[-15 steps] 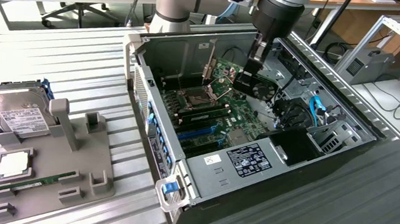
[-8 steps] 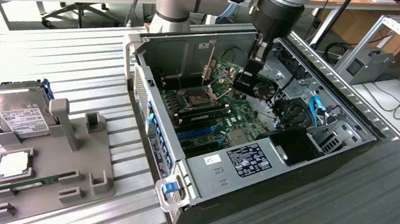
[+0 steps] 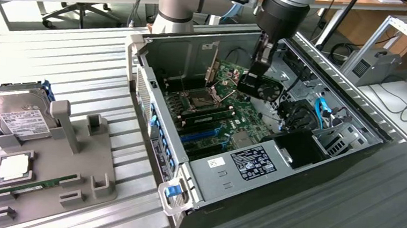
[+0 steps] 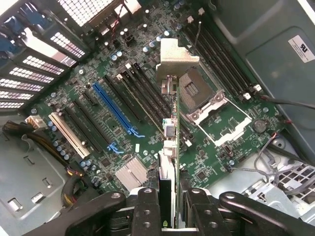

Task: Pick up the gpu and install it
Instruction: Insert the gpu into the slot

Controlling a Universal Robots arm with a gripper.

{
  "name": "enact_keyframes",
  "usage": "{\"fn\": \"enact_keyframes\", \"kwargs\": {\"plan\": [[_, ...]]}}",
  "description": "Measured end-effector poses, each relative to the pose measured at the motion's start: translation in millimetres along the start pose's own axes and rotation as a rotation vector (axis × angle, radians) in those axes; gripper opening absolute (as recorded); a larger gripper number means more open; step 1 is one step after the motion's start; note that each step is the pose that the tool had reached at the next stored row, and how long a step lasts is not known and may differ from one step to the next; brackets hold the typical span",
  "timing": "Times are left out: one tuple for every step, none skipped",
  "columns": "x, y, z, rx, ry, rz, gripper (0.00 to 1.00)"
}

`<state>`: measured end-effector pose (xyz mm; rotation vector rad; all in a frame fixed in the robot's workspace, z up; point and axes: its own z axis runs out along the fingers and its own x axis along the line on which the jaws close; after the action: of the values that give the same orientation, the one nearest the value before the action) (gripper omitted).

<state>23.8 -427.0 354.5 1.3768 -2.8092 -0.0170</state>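
Observation:
The gpu [image 3: 265, 90], a green card with a black fan cooler, hangs inside the open computer case [image 3: 257, 166] above the motherboard [image 3: 222, 112]. My gripper [image 3: 255, 74] is shut on it from above. In the wrist view the gpu [image 4: 170, 147] is seen edge-on between my two black fingers [image 4: 147, 209], with its silver bracket [image 4: 176, 58] at the far end. It hovers over the motherboard [image 4: 113, 147], beside the black slots and the blue slot [image 4: 115, 110], and I cannot tell whether it touches any slot.
A grey fixture [image 3: 78, 159] at the exterior view's left holds a hard drive [image 3: 20, 117], a CPU [image 3: 15, 168] and a RAM stick [image 3: 33, 185]. Inside the case are the CPU socket [image 4: 216, 110], blue cables [image 3: 323, 114] and drive bays [image 3: 330, 141].

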Motion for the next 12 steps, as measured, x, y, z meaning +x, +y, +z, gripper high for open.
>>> {"fn": "enact_keyframes", "kwargs": {"plan": [[0.0, 0.0, 0.0, 0.0000, 0.0001, -0.006, 0.26], [0.0, 0.0, 0.0, 0.0001, 0.0002, -0.011, 0.26], [0.0, 0.0, 0.0, 0.0001, 0.0002, -0.016, 0.26], [0.0, 0.0, 0.0, 0.0002, 0.0003, -0.022, 0.26], [0.0, 0.0, 0.0, 0.0001, 0.0004, -0.026, 0.26], [0.0, 0.0, 0.0, 0.0002, 0.0005, -0.031, 0.26], [0.0, 0.1, 0.0, 0.0002, 0.0006, -0.036, 0.26], [0.0, 0.1, 0.0, 0.0003, 0.0007, -0.041, 0.26], [0.0, 0.1, 0.0, 0.0003, 0.0007, -0.045, 0.26], [-0.1, 0.1, 0.0, 0.0004, 0.0009, -0.057, 0.26], [-0.1, 0.1, 0.0, 0.0004, 0.0010, -0.067, 0.26], [-0.1, 0.1, 0.0, 0.0005, 0.0012, -0.075, 0.26]]}}
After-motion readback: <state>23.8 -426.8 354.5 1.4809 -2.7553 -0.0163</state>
